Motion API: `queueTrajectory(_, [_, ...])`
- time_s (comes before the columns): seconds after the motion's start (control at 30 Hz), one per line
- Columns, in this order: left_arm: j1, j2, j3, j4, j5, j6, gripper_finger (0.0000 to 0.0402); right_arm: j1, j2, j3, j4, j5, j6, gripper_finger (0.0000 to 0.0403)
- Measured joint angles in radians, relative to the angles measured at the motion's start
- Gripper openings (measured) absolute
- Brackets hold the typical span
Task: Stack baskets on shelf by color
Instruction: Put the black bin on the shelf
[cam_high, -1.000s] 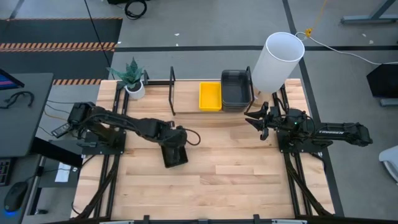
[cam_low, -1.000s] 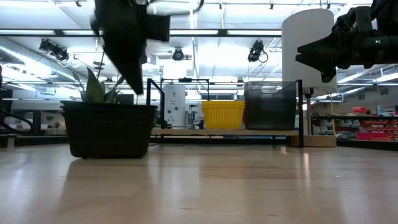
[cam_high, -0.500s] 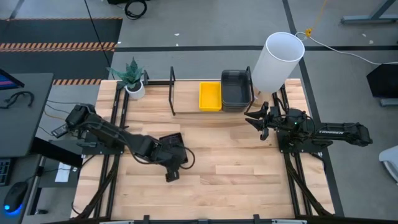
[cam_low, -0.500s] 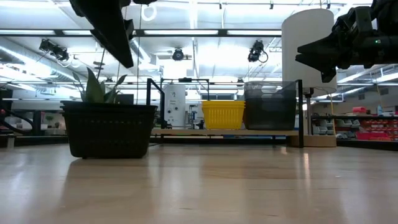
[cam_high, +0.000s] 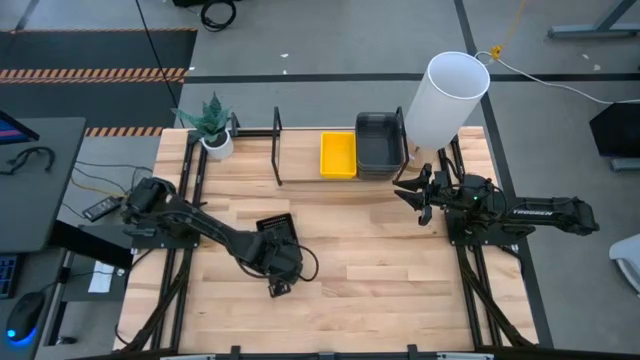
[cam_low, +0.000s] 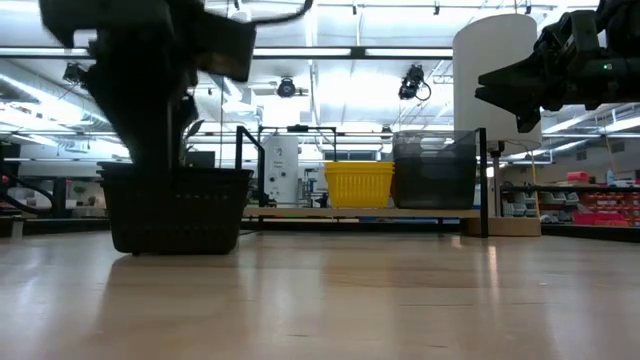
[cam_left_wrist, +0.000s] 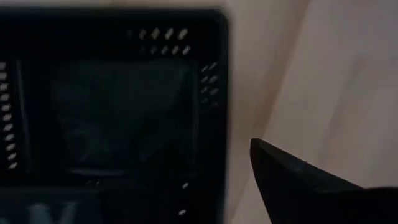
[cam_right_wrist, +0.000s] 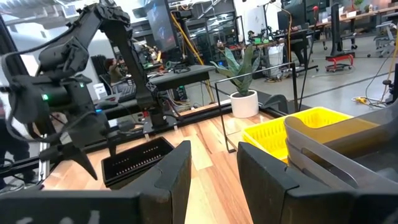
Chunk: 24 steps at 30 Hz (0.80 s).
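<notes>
I have the left gripper (cam_high: 279, 287) hanging over the table (cam_high: 400, 290) at the edge of the black basket (cam_high: 274, 227) farthest from the shelf (cam_high: 300, 178). In the left wrist view one dark finger (cam_left_wrist: 292, 180) sits beside the basket's perforated wall and touches nothing, but the other finger is out of that picture, so I cannot tell how wide the jaws stand. The black basket rests flat on the table, well in front of the shelf and empty. On the shelf the yellow basket (cam_high: 338, 154) sits just beside the grey basket (cam_high: 381, 141), their sides touching, with the white cylinder (cam_high: 443, 98) just past the grey one. The right gripper (cam_high: 408, 192) waits in the air in front of the shelf's end near the cylinder, its fingers (cam_right_wrist: 171, 171) spread and holding nothing. Compared with half a second ago, my left arm has swung farther from the shelf, past the black basket, while the right arm has not moved.
</notes>
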Motion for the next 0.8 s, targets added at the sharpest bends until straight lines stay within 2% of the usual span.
queueTrajectory(0.17, [0.001,0.006,-0.001,-0.04,-0.007,0.044,0.0191,0.0,0.0,0.0,0.0,0.0,0.0,0.0135])
queueTrajectory(0.33, [0.001,0.006,0.0,-0.044,-0.014,0.071,0.0163,0.0,0.0,0.0,0.0,0.0,0.0,0.0135])
queueTrajectory(0.5, [0.001,0.006,0.0,-0.044,-0.015,0.121,0.0113,0.0,0.0,0.0,0.0,0.0,0.0,0.0135])
queueTrajectory(0.7, [0.002,0.004,0.0,-0.072,-0.02,0.163,0.0022,0.0,0.0,0.0,0.0,0.0,0.0,0.0135])
queueTrajectory(0.8, [0.005,0.004,0.0,-0.081,-0.042,0.201,0.0019,0.0,0.0,0.0,0.0,0.0,0.0,0.0135])
